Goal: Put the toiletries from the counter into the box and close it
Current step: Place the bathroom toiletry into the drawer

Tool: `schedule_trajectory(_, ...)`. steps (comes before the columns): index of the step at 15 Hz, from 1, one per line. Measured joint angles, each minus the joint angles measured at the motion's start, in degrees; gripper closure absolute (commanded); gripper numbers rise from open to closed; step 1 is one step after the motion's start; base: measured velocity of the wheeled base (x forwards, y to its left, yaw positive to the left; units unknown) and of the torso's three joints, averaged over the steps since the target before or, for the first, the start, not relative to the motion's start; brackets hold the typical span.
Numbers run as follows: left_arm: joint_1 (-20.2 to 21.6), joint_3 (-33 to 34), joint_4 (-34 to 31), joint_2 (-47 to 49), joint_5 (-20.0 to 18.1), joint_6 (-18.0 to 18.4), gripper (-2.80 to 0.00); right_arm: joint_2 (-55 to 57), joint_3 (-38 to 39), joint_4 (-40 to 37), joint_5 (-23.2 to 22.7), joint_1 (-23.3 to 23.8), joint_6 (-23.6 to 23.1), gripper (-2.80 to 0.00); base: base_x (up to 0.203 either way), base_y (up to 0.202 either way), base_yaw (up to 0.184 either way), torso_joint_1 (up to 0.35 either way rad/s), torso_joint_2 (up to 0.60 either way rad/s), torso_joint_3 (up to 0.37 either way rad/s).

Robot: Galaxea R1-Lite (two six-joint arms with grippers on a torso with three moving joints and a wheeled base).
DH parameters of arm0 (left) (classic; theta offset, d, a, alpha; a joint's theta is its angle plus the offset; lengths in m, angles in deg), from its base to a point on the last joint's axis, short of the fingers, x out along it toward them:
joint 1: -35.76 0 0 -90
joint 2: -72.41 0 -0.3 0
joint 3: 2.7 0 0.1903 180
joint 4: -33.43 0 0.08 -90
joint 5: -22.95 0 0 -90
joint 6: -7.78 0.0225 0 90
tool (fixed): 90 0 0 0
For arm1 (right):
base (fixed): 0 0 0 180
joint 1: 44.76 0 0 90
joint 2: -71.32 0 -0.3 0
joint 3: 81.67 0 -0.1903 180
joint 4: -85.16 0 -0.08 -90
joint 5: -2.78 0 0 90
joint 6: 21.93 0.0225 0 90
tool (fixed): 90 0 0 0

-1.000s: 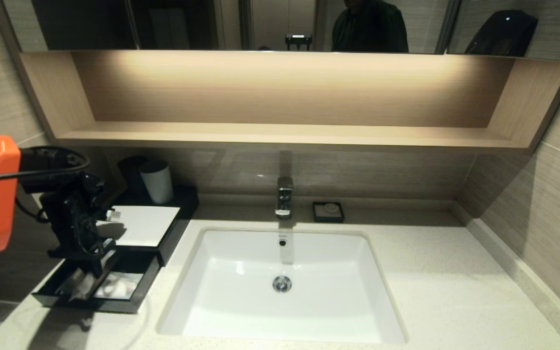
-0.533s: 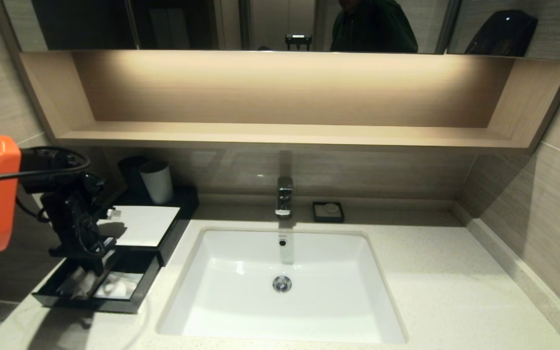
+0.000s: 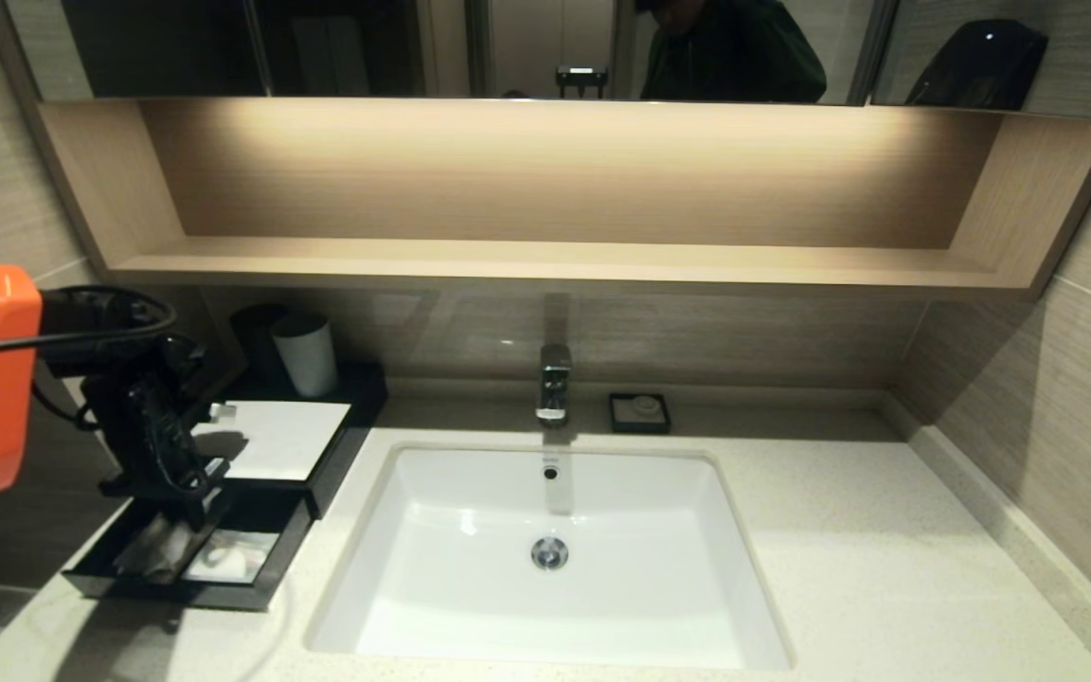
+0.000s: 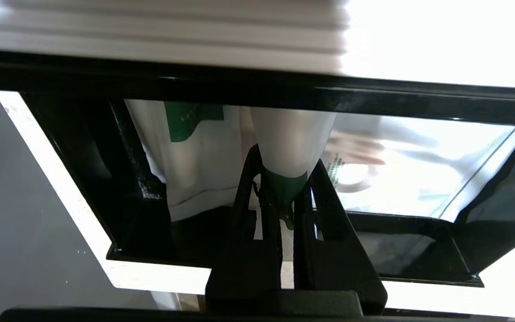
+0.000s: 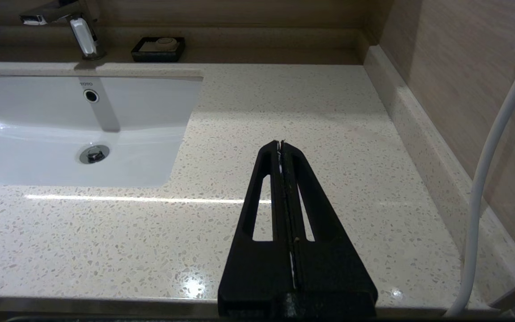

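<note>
The black box (image 3: 280, 440) with a white top panel stands at the counter's (image 3: 886, 568) far left, its front drawer (image 3: 252, 595) pulled out. My left gripper (image 3: 187, 516) hangs over the open drawer, shut on the green end of a long pale packet (image 4: 291, 134). The packet reaches down into the drawer (image 4: 418, 259). Another long pale packet (image 4: 195, 156) and a square clear packet with a white round item (image 4: 396, 179) lie inside; the square one shows in the head view (image 3: 235, 559). My right gripper (image 5: 280, 145) is shut and empty over the counter (image 5: 329, 103), right of the basin.
A white basin (image 3: 545, 530) with a tap (image 3: 553, 384) is set into the counter. A small black dish (image 3: 639, 413) sits behind it. A white cup (image 3: 304, 353) and a black cup (image 3: 254, 336) stand behind the box. A white cable (image 5: 494, 147) hangs by the right wall.
My left gripper has shifted only slightly over the open drawer, still holding the packet. The right arm has not moved.
</note>
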Motion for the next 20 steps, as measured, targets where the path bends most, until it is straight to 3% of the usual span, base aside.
schedule_trajectory(19,0.0,0.0,2.4,0.0,0.0,-0.7,0.00,0.0,0.0,0.0,0.0,0.0,0.0,0.00,0.000,0.000,0.000,0.000,0.00,0.000)
schedule_trajectory(20,0.0,0.0,2.4,0.0,0.0,-0.7,-1.22,0.0,0.0,0.0,0.0,0.0,0.0,0.00,0.000,0.000,0.000,0.000,0.00,0.000)
